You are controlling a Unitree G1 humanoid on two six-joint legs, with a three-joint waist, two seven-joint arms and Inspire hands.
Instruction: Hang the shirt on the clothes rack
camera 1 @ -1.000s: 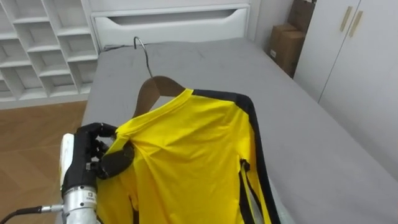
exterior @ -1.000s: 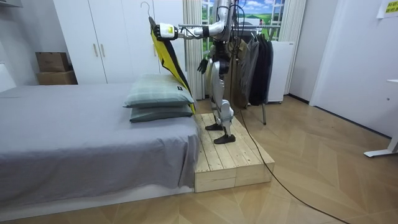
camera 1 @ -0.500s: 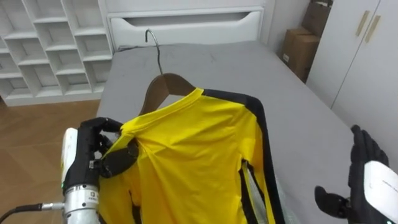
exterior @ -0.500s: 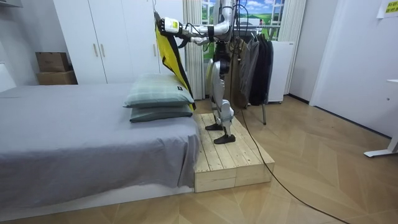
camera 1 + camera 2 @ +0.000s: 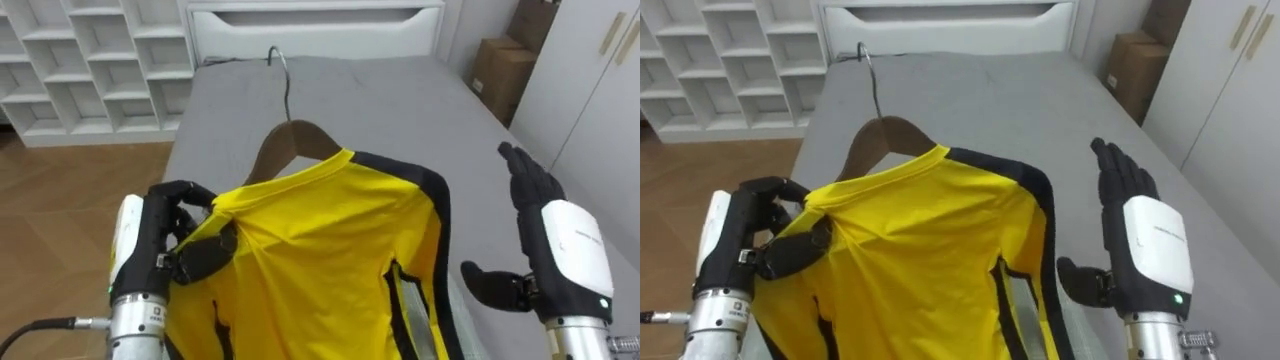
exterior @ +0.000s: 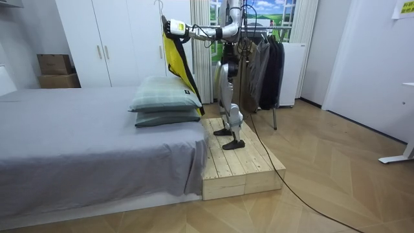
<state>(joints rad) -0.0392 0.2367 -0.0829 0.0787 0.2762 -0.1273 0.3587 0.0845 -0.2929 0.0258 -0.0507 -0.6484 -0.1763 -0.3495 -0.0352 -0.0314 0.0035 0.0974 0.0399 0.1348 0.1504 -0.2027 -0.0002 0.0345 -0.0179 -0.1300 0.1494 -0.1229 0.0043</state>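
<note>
Yellow shirt (image 5: 320,250), apparently in left hand (image 5: 168,232)

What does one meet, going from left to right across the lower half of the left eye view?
left hand, its fingers curled on the shirt's shoulder → yellow shirt → right hand, open and apart from the shirt

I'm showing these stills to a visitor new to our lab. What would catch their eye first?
The bright yellow shirt with black trim, on a wooden hanger, stands out, held up over the grey bed. The left robot hand is curled round its shoulder at lower left; the right robot hand is raised open at the right, apart from the cloth.
</note>
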